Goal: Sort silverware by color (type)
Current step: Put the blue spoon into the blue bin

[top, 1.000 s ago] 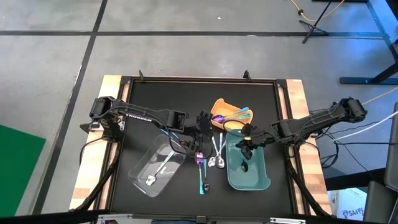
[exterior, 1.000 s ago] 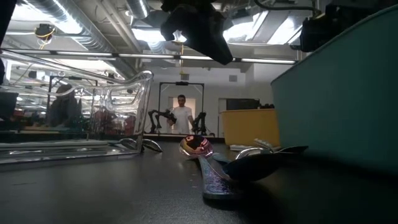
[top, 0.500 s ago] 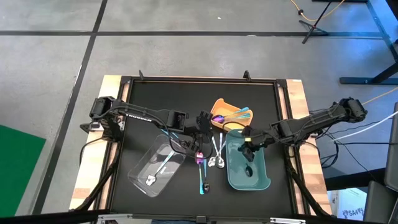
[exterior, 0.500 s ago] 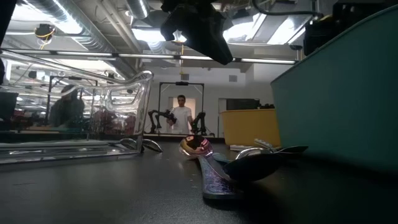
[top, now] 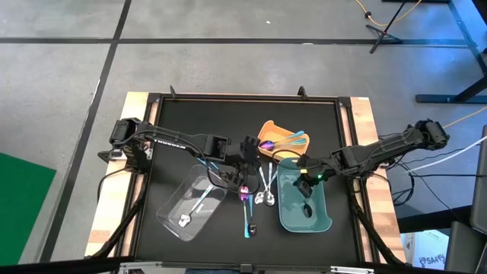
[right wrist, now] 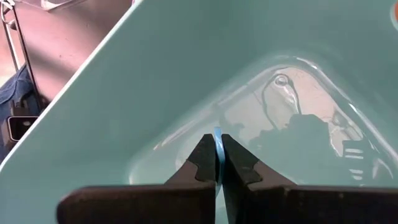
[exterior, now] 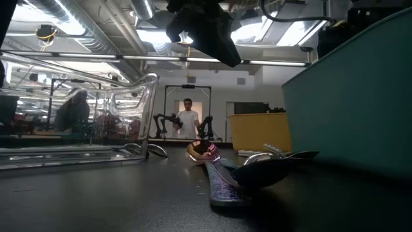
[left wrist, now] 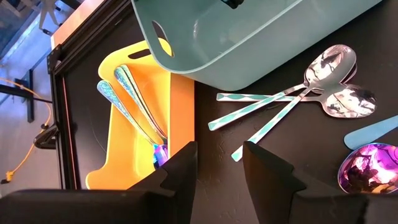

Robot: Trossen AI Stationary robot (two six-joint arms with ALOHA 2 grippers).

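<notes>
My right gripper [top: 305, 181] hangs over the teal tray [top: 284, 217], shut on a thin spoon with a light blue handle and a dark head [top: 307, 211]. My left gripper [top: 247, 151] hovers open between the clear tray [top: 173, 199] and the yellow tray [top: 268, 129], above the loose silverware. On the mat lie a purple iridescent spoon [top: 244, 194], three silver spoons [top: 264, 197] and a teal-handled, dark-headed spoon [top: 248, 219]. The left wrist view shows the silver spoons [left wrist: 339, 81] and the purple bowl [left wrist: 372, 168] flat on the mat. My right gripper pinches the spoon's light blue handle [right wrist: 217, 144] between its two fingers, coming from above and pointing down into the teal tray. The spoon hangs below the fingers with its dark head lowest. Whether the head touches the tray floor, I cannot tell.
The clear tray holds silver spoons [top: 185, 220]. The yellow tray holds several iridescent utensils [left wrist: 134, 99] and butts against the teal tray's far end [left wrist: 186, 37]. A person [exterior: 188, 120] stands far off in the room behind the table.
My right gripper has carried the spoon a little toward the table's near edge inside the teal tray, and the dark head has shifted with it. The left arm has kept still.
</notes>
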